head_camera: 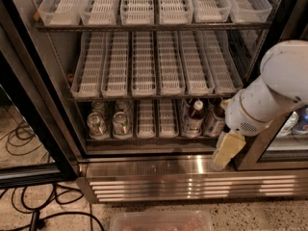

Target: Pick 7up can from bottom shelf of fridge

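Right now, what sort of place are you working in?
Probably an office kitchen or shop corner: an open display fridge with 7up cans and brown bottles on its bottom shelf, and loose cables on a speckled floor. The gripper hangs low, right of the bottles.

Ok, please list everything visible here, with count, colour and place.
fridge: one, black door frame, steel inside, fills the view
white plastic lanes: several per tier, white, on all three racks
bottom shelf: one, dark rack, lowest tier
7up can: two in front, more behind, silvery with green, left lanes of the bottom shelf
bottles: two, brown with white caps, right lanes of the bottom shelf
base grille: one, ribbed steel, under the door opening
cables: several, black, floor at left
plastic tub: one, clear, floor at bottom edge
arm: one, white, right side
gripper: one, beige, low right, in front of the fridge base, outside the shelf
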Controlling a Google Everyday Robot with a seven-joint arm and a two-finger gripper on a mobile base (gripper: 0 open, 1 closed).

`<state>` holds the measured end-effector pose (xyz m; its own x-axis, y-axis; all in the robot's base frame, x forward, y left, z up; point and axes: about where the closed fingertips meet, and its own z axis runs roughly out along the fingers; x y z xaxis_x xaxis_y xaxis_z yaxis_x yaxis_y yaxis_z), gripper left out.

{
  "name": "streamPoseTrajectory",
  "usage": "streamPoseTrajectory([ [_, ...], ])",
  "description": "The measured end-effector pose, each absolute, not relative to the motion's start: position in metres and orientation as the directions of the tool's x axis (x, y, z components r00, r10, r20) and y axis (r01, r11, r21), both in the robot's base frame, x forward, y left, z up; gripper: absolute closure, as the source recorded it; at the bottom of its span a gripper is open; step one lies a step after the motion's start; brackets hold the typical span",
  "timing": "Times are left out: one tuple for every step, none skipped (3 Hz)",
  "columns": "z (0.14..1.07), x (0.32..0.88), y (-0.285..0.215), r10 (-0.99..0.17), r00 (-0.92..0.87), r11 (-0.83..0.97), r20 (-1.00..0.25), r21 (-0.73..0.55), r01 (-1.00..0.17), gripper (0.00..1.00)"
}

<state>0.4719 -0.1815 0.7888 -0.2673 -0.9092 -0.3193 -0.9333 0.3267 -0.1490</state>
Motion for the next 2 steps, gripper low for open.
streamPoseTrajectory([
  [0.789, 0.472, -0.181, -0.909, -0.267, 0.327, -0.321, -0.151, -0.933, 0.0],
  [0.783, 0.468, -0.171, -0.907, -0.261, 0.329, -0.33, -0.168, -0.929, 0.0],
])
